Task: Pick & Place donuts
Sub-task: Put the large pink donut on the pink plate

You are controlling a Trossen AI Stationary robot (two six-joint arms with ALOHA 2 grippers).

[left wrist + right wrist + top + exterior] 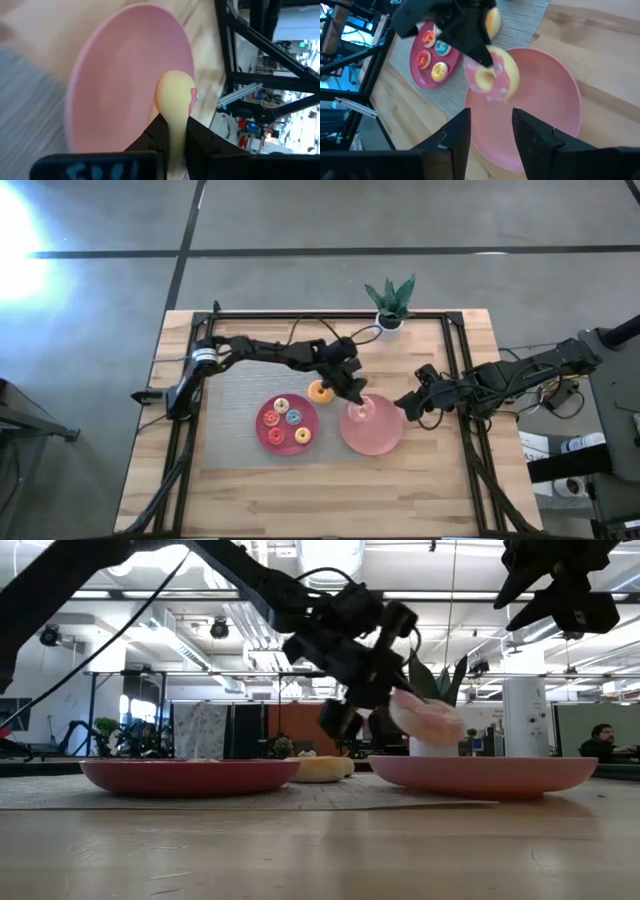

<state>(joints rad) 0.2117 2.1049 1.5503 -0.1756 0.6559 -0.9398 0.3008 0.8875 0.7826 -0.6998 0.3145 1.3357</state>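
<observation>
The worktop (300,490) is pale wood with visible plank seams and grain, matt. A grey ribbed mat (235,395), finely textured like woven cloth, lies at the centre of the high view. The magenta plate (262,430) and the pink plate (385,442) look like smooth plastic with a soft sheen. The donut (492,75) held in the left tool (358,402) looks like smooth moulded plastic, its pink icing slightly glossy. The 5 donuts (288,423) on the magenta plate have shiny coloured icing. The right tool (491,132) has matt black fingers. The frame (465,380) around the worktop is dark matt metal.
</observation>
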